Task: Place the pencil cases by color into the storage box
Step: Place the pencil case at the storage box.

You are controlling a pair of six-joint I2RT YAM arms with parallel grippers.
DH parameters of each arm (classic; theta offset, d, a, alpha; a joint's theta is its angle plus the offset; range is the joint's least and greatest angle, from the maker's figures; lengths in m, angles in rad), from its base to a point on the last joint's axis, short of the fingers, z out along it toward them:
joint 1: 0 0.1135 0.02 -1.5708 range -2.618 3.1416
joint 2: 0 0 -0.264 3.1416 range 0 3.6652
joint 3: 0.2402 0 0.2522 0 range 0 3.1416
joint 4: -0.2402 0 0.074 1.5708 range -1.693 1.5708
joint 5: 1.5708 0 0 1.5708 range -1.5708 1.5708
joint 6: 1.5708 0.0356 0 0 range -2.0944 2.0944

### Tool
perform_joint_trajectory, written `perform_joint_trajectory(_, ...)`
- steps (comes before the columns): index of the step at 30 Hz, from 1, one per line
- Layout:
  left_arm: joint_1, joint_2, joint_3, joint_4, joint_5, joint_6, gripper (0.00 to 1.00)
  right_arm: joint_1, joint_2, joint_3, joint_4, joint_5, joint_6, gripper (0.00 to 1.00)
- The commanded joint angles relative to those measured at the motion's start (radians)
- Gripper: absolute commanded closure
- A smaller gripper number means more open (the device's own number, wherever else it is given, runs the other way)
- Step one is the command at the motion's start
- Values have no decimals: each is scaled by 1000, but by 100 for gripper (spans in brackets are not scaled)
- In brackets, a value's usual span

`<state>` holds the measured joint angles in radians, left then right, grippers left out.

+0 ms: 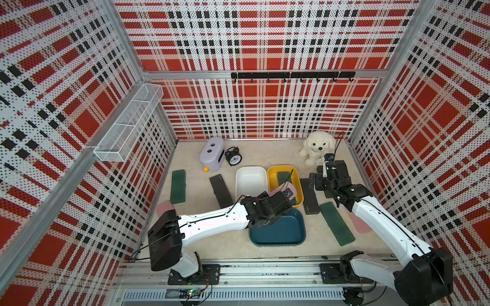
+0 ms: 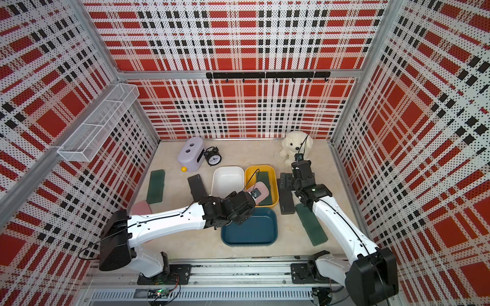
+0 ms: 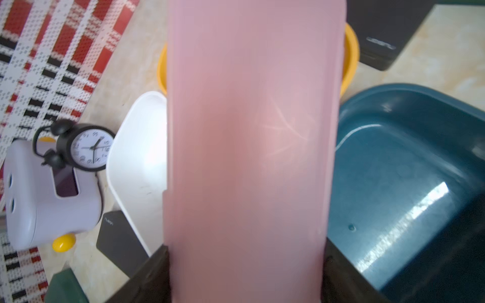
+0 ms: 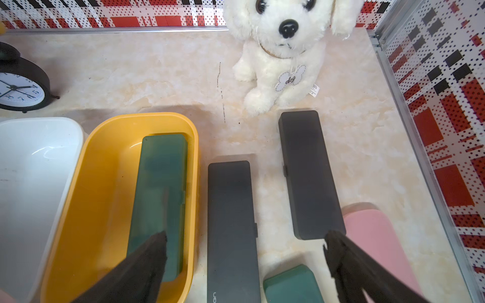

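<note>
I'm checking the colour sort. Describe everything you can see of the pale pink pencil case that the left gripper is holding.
The pale pink pencil case is long, flat and round-cornered, matte plastic by its look, with faint pale marks. The left gripper clamps one end between black fingers. In both top views it slants over the yellow plastic bin's near end, above a dark green case; whether it touches them is unclear.

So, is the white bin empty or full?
Empty: the white bin shows only its bare white floor in both top views and the right wrist view.
</note>
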<state>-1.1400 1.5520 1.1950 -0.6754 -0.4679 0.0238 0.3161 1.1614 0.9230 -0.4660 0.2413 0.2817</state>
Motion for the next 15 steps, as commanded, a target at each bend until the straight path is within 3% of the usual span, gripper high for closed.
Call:
perform_joint_trajectory(1, 1, -8, -14, 54, 100, 154, 47, -11, -26, -15, 6, -10, 1, 0)
perform_joint_trajectory(7, -10, -22, -58, 55, 227, 248, 45, -37, -44, -23, 11, -19, -7, 0)
perform_joint_trajectory(15, -53, -45, -104, 53, 206, 334, 44, -79, -65, -34, 15, -30, -18, 0)
